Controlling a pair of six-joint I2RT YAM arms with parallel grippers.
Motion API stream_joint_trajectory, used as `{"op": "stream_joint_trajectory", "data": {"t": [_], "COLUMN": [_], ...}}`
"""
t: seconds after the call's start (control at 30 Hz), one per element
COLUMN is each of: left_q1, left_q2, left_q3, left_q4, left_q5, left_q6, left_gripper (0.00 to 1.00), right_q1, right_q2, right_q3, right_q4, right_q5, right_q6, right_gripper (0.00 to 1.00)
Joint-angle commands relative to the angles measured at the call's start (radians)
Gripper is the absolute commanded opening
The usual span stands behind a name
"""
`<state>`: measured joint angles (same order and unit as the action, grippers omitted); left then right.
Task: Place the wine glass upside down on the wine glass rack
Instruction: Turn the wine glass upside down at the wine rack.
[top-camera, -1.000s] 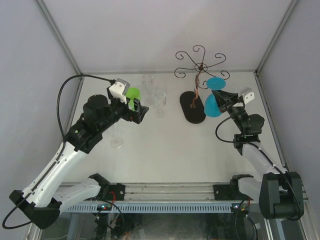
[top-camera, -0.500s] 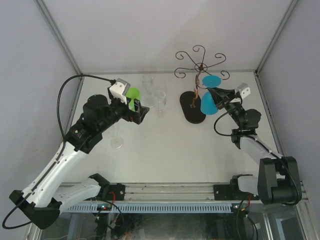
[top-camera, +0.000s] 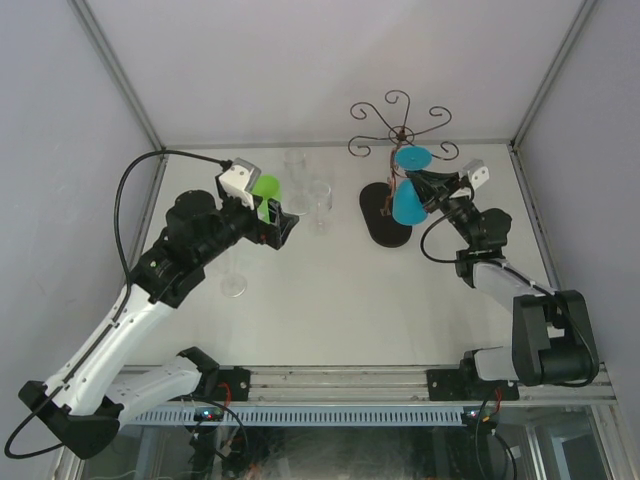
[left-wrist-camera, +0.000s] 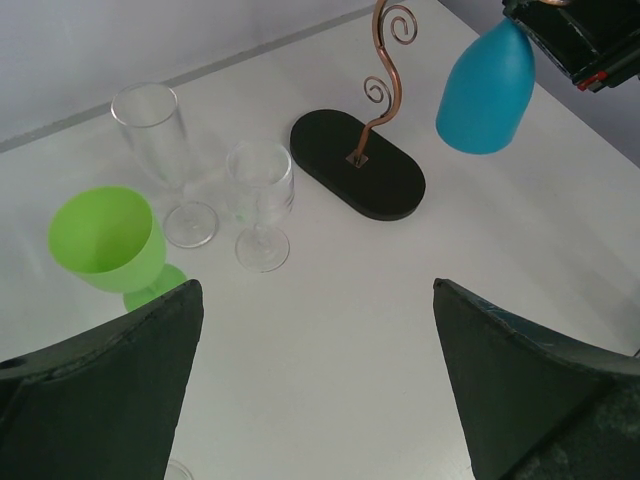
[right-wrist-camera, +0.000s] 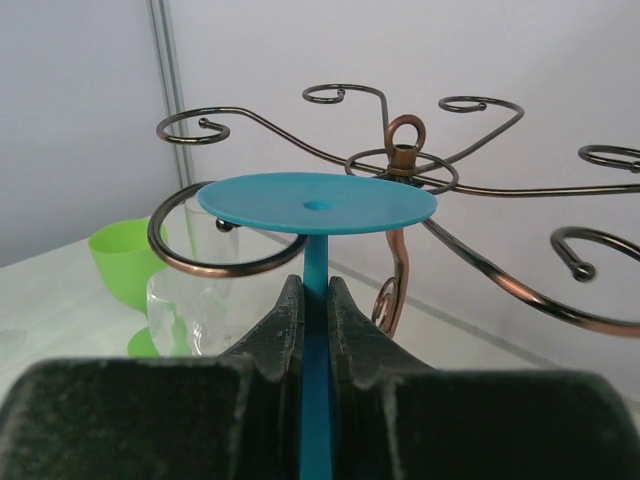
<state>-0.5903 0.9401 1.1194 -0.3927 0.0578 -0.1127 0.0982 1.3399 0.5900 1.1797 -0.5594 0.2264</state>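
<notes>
My right gripper is shut on the stem of a blue wine glass and holds it upside down, foot disc up, beside the wine glass rack. In the right wrist view the blue foot disc sits just above a curled rack arm, with the stem at that curl's right edge. I cannot tell whether the stem is inside the curl. The rack's black oval base and the blue bowl show in the left wrist view. My left gripper is open and empty, well left of the rack.
A green glass and two clear glasses stand left of the rack base. Another clear glass stands under my left arm. Walls enclose the table at the back and sides.
My right gripper has carried the blue glass left and toward the rack, so its foot now sits by the rack's arms. The left arm has not moved.
</notes>
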Motion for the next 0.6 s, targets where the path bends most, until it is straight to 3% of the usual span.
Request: {"op": "stream_joint_trajectory", "data": {"t": [0.0, 0.57], "left_q1": [0.007, 0.013], "left_q2": [-0.014, -0.009], "left_q3": [-0.026, -0.026], "left_q4": [0.041, 0.04], "left_q5": [0.018, 0.027], "left_q6": [0.013, 0.014], "left_gripper": [1.0, 1.0], "right_q1": [0.021, 0.059], "right_q2": [0.037, 0.077], "right_q3": [0.049, 0.071], "right_q4": [0.079, 0.105], "right_q5": [-0.018, -0.106], "right_q6": [0.012, 0.049], "right_gripper": [0.0, 0.0]}}
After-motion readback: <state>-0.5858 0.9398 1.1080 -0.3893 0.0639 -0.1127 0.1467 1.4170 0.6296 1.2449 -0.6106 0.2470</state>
